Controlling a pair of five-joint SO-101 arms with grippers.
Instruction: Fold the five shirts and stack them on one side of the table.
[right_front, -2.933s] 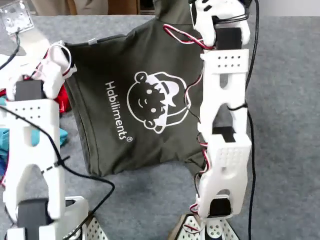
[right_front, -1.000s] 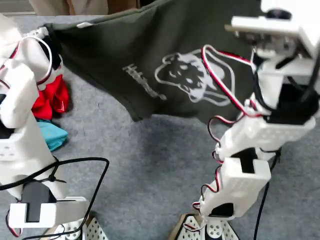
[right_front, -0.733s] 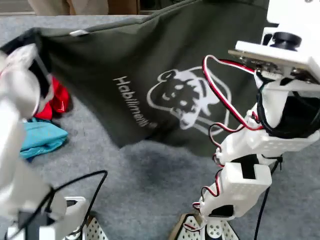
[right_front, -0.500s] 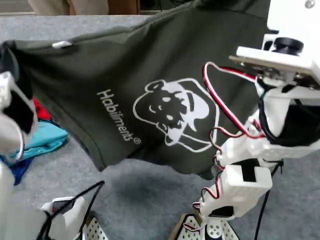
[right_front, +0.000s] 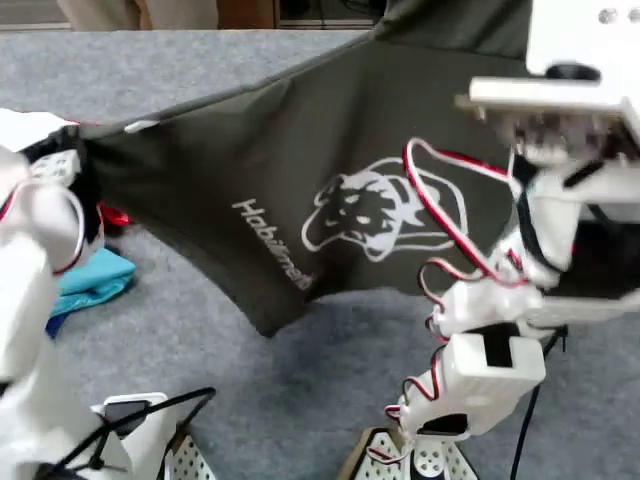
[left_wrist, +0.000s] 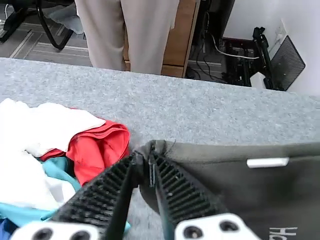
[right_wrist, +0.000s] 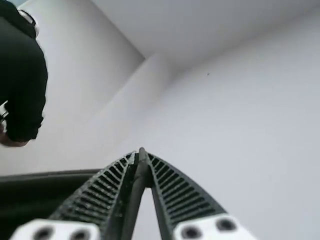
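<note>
The dark green shirt (right_front: 330, 130) hangs spread between the two arms above the grey tabletop (right_front: 300, 400). Its white printed figure faces the high camera and its lower edge sags toward the near side. The left end effector (left_wrist: 150, 161) is clenched on one corner of the shirt's edge, with the cloth bunched between its ribbed fingers (left_wrist: 180, 190). It is near a heap of other garments at the left side of the tabletop: a red shirt (left_wrist: 97, 147), a white shirt (left_wrist: 45, 122) and a teal shirt (right_front: 95, 278), lying against one another. The right end effector (right_wrist: 140, 156) is raised high and points up toward a pale wall. It is clamped on a thin fold of the same dark cloth, which trails off to one side of it.
</note>
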